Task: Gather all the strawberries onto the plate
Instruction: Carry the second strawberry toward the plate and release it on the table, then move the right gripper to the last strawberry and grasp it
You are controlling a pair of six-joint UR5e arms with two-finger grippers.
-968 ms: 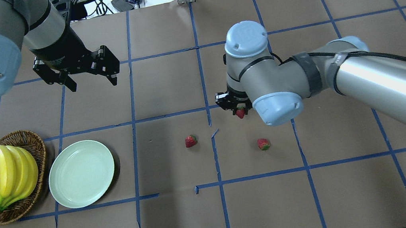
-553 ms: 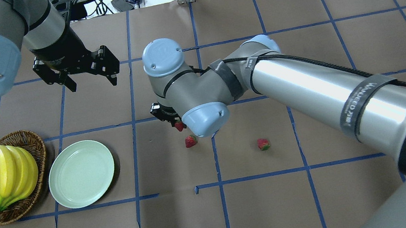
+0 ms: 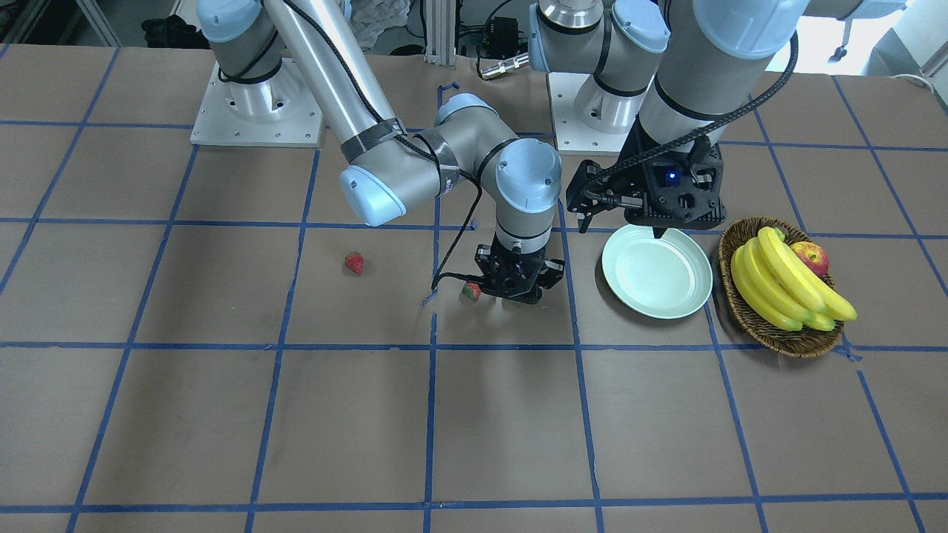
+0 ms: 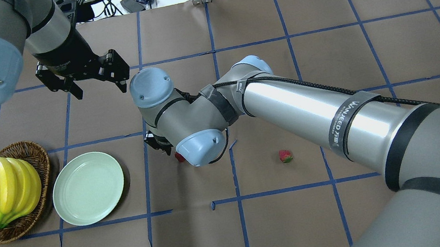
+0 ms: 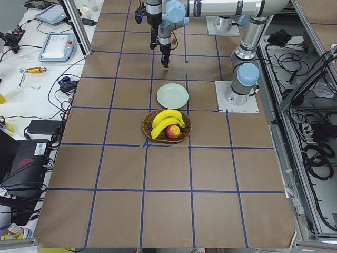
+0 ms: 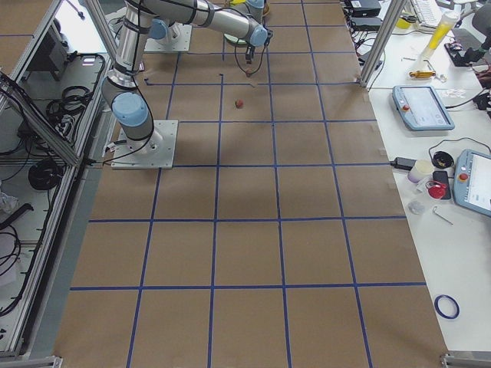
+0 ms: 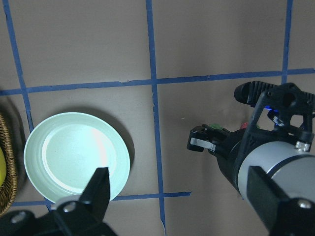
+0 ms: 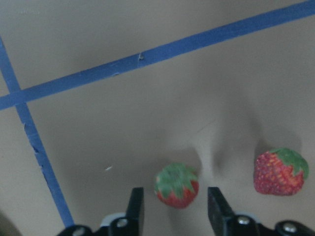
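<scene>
Below the partly open right gripper, a strawberry lay on the table, leafy top toward the wrist. The left gripper hung spread wide near the plate.

The overhead camera sits behind the robot and looks forward and down over the brown paper-covered table with a blue tape grid. The front-facing one looks steeply down from the opposite side, facing the robot. Both take in the round pale mint-green plate and the brown wicker basket. The two side cameras stand high and far off at the table's ends, looking along it. The left wrist camera looks straight down on the plate from well above. The right wrist camera hangs very near the table, over a small red strawberry with a green leafy top.
</scene>
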